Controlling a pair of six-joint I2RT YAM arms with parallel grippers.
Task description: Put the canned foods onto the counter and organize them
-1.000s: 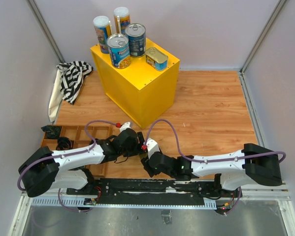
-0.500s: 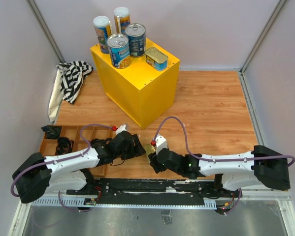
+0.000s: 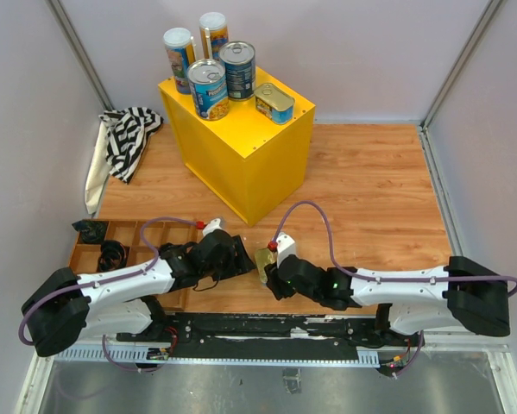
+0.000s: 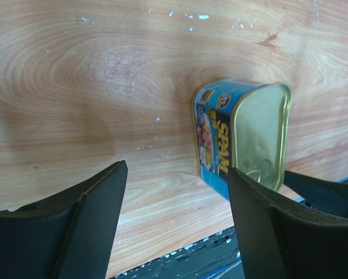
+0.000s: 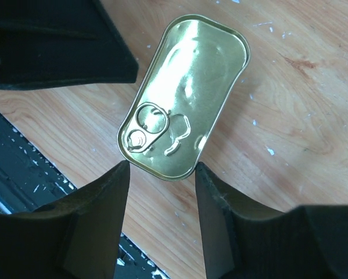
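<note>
On the yellow counter [image 3: 241, 147] stand two tall slim cans [image 3: 179, 56], two blue-labelled cans [image 3: 209, 89] and one flat gold tin [image 3: 274, 103]. A second flat gold tin [image 3: 263, 258] [image 4: 243, 136] [image 5: 185, 93] stands on its long side on the wooden floor, between my two grippers. Its pull-ring lid faces the right gripper. My right gripper [image 3: 272, 268] [image 5: 162, 167] has its fingertips against both sides of the tin's near end. The left gripper [image 3: 246, 260] [image 4: 177, 170] is open and empty, and the tin lies just beyond its right finger [image 4: 266, 226].
A striped cloth [image 3: 124, 138] lies left of the counter. A low wooden compartment tray [image 3: 146, 233] with small black objects [image 3: 111, 252] sits under the left arm. The black base rail [image 3: 258, 328] runs along the near edge, close to the tin.
The right gripper shifted slightly right at the floor tin and narrowed its jaws around it. The left arm barely moved and its jaws narrowed slightly. The tin now shows between the grippers.
</note>
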